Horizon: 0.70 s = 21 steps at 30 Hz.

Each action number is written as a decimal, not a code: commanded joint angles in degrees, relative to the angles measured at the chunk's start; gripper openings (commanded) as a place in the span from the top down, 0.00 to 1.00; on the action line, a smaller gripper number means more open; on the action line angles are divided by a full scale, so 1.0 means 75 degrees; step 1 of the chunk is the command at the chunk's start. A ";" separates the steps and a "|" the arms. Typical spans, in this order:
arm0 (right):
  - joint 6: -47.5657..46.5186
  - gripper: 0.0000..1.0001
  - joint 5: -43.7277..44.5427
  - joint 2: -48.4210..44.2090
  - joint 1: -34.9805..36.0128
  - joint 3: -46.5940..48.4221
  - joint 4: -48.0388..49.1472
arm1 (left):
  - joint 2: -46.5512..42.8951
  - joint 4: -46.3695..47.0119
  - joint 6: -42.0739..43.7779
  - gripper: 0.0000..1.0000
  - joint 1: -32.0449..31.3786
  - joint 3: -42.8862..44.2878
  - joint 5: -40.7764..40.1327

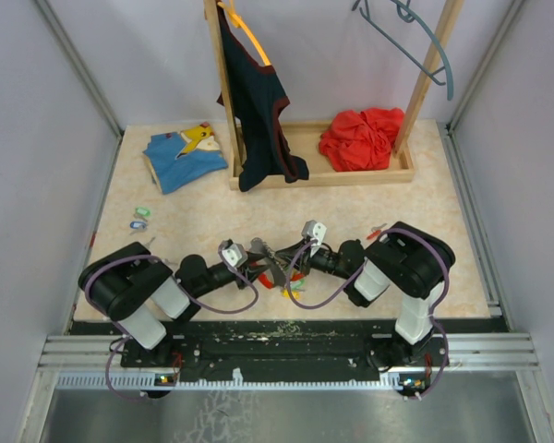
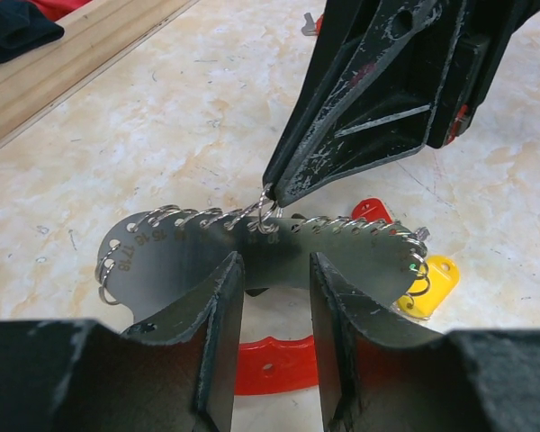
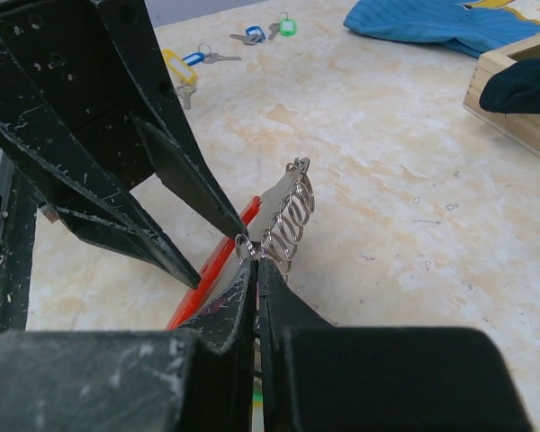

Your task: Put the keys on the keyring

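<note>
Loose keys (image 1: 140,218) with green and blue tags lie near the desk's (image 1: 369,198) left edge, with a blue shirt (image 1: 183,152) behind them. At centre, the left fingers (image 2: 218,306) sit part-way apart at the lower edge of an upright keyring plate (image 2: 189,247); whether they grip it cannot be told. Its stamped numerals are too small to read. The right fingers (image 3: 292,310) pinch one split ring (image 2: 268,214) on its rim. A red key tag (image 2: 371,210) and a yellow key tag (image 2: 432,283) lie just beside the plate. Behind, a wooden tray (image 1: 369,175) holds red cloth (image 1: 360,138).
</note>
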 commanded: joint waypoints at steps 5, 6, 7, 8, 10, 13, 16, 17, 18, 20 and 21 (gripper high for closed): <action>0.0129 1.00 -0.0293 0.0028 0.0094 -0.0006 0.1187 | -0.0180 0.2068 -0.0086 0.59 0.0277 0.0037 0.0471; 0.0135 1.00 -0.0316 0.0041 0.0095 -0.0010 0.1200 | -0.0192 0.2067 -0.0097 0.59 0.0289 0.0054 0.0552; 0.0141 1.00 -0.0342 0.0050 0.0092 -0.0006 0.1215 | -0.0193 0.2067 -0.0107 0.59 0.0295 0.0085 0.0650; 0.0140 1.00 -0.0357 0.0058 0.0104 -0.0003 0.1213 | -0.0182 0.2067 -0.0129 0.59 0.0314 0.0124 0.0757; 0.0146 1.00 -0.0369 0.0060 0.0117 0.0018 0.1218 | -0.0164 0.2068 -0.0176 0.59 0.0351 0.0176 0.0916; 0.0142 1.00 -0.0407 0.0072 0.0123 0.0011 0.1224 | -0.0143 0.2067 -0.0237 0.59 0.0398 0.0223 0.1090; 0.0147 1.00 -0.0440 0.0066 0.0134 0.0027 0.1229 | -0.0111 0.2067 -0.0290 0.60 0.0421 0.0262 0.1194; 0.0146 1.00 -0.0451 0.0066 0.0141 0.0031 0.1233 | -0.0089 0.2064 -0.0301 0.60 0.0430 0.0268 0.1200; 0.0150 1.00 -0.0458 0.0072 0.0141 0.0028 0.1251 | -0.0076 0.2056 -0.0301 0.60 0.0441 0.0267 0.1204; 0.0162 1.00 -0.0496 0.0066 0.0139 0.0016 0.1256 | -0.0039 0.2055 -0.0302 0.61 0.0458 0.0269 0.1228; 0.0159 1.00 -0.0499 0.0068 0.0141 0.0018 0.1278 | -0.0019 0.2045 -0.0309 0.61 0.0459 0.0285 0.1244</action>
